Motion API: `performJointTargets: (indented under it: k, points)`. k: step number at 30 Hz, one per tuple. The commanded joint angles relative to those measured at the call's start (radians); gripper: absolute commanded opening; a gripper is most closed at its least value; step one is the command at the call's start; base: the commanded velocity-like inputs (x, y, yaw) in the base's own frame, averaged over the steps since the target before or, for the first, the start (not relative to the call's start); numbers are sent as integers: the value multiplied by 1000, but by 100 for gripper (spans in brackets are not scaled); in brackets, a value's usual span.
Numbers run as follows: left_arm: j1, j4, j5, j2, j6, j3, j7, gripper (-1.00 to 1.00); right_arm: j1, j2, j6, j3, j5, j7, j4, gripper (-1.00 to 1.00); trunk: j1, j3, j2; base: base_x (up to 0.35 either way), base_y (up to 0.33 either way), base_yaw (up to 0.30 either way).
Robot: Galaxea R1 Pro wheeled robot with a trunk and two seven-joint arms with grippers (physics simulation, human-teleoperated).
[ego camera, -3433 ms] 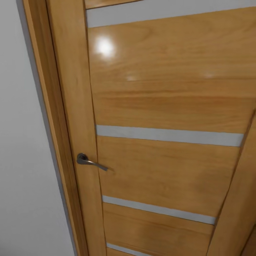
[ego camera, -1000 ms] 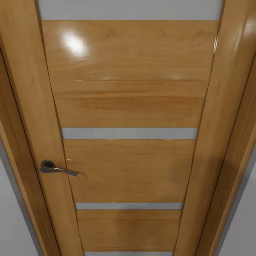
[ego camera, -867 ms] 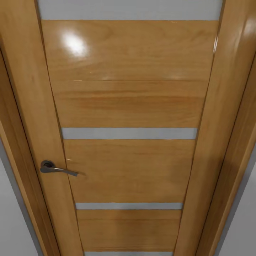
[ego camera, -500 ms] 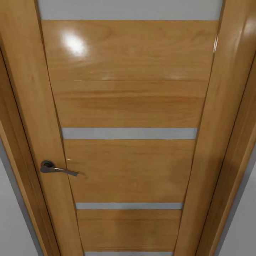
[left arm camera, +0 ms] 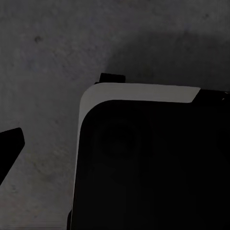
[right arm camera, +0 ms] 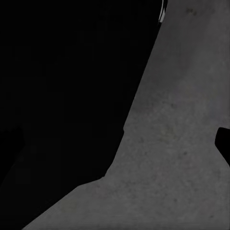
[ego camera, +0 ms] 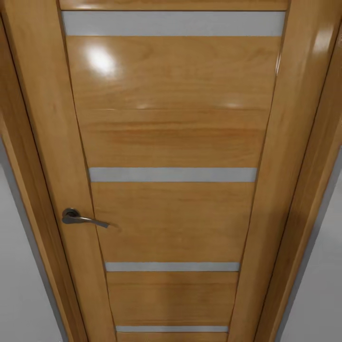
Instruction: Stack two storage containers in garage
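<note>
Concrete, dark grey and mottled, the floor (left arm camera: 43,43) lies under both wrists beside the robot's black body (left arm camera: 153,167); how either gripper's jaws stand I cannot tell. Beyond, a closed wood-panelled door (ego camera: 173,137) with grey handle (ego camera: 80,219), white wall (ego camera: 19,285) alongside.

Black robot body (left arm camera: 153,167), rounded corner, pale grey-white edge band; black bulk (right arm camera: 62,96).

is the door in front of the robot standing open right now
No, in the head view the wood-panelled door sits shut within its frame, with its metal lever handle level and no gap showing.
</note>
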Motion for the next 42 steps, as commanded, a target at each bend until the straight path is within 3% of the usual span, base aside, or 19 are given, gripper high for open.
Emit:
performJointTargets:
  k: [1, 38, 42]
  points:
    - [0, 0, 10, 0, -2, 0, 0, 100, 0, 0, -5, 9, -10, 1, 1, 100, 0, -1, -1, -13, 0, 0]
    - [0, 1, 10, 1, -4, 0, 0, 100, 0, 2, -7, 10, -7, 0, 1, 100, 0, -1, -1, -10, 0, 0]
    - [0, 1, 10, 0, -4, 0, 0, 100, 0, -8, -7, 13, 1, -12, -1, 100, 0, -1, -1, 0, 0, 0]
